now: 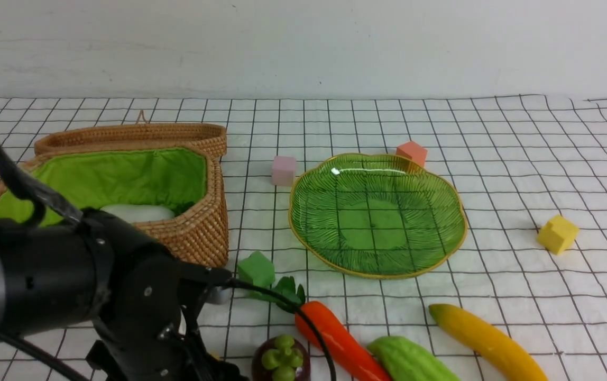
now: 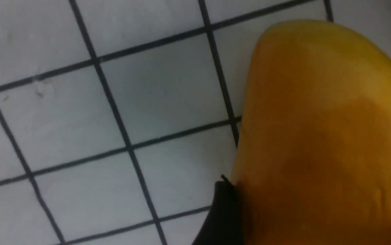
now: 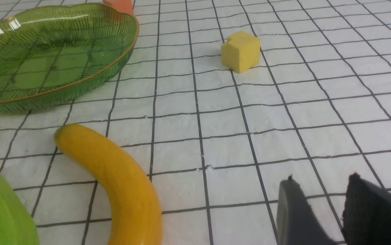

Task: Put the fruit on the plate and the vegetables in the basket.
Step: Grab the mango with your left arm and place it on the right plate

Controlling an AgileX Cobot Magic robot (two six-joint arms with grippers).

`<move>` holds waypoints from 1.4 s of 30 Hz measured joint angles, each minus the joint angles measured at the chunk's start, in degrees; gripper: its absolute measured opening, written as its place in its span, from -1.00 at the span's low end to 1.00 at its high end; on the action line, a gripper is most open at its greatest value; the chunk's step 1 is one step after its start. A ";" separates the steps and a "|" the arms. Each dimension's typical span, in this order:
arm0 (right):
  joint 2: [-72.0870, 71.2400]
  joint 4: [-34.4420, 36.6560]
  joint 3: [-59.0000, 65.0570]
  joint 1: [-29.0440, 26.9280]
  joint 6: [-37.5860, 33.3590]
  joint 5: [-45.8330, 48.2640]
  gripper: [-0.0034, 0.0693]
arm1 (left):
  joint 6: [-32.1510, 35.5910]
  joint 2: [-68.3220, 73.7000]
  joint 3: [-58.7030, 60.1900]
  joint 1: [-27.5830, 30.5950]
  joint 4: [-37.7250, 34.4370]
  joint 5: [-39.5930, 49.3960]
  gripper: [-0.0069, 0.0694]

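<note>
The orange-yellow mango [image 2: 318, 102] fills the left wrist view, on the checked cloth. My left gripper [image 2: 318, 204] is open over it, one black finger [image 2: 221, 211] at its side and the other out of frame. In the front view only the left arm [image 1: 71, 275] shows. The green plate [image 1: 377, 211] is empty. A white radish [image 1: 137, 213] lies in the basket [image 1: 198, 233]. The mangosteen [image 1: 281, 360], carrot [image 1: 335, 338], gourd [image 1: 409, 362] and banana [image 1: 486, 333] lie along the front. My right gripper [image 3: 321, 177] is open and empty, hovering beside the banana [image 3: 113, 177].
Foam cubes lie around: pink [image 1: 283, 170] and orange [image 1: 412, 152] behind the plate, yellow [image 1: 557, 233] to its right, green [image 1: 256, 269] by the basket's front corner. The basket's lid stands open behind it.
</note>
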 joint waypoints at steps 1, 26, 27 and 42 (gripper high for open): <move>0.00 0.00 0.00 0.00 0.00 0.00 -0.25 | 0.00 0.33 0.00 0.00 0.00 -0.13 0.71; 0.00 0.00 0.00 0.00 0.00 0.00 -0.25 | -0.28 -12.50 -25.11 0.05 -0.44 12.75 0.69; 0.00 0.00 0.00 0.00 0.00 0.00 -0.25 | -0.28 -12.34 -25.55 0.05 -0.56 12.75 0.69; 0.00 0.00 0.00 0.00 0.00 0.00 -0.25 | -4.94 26.14 -63.34 0.05 -0.93 9.97 0.69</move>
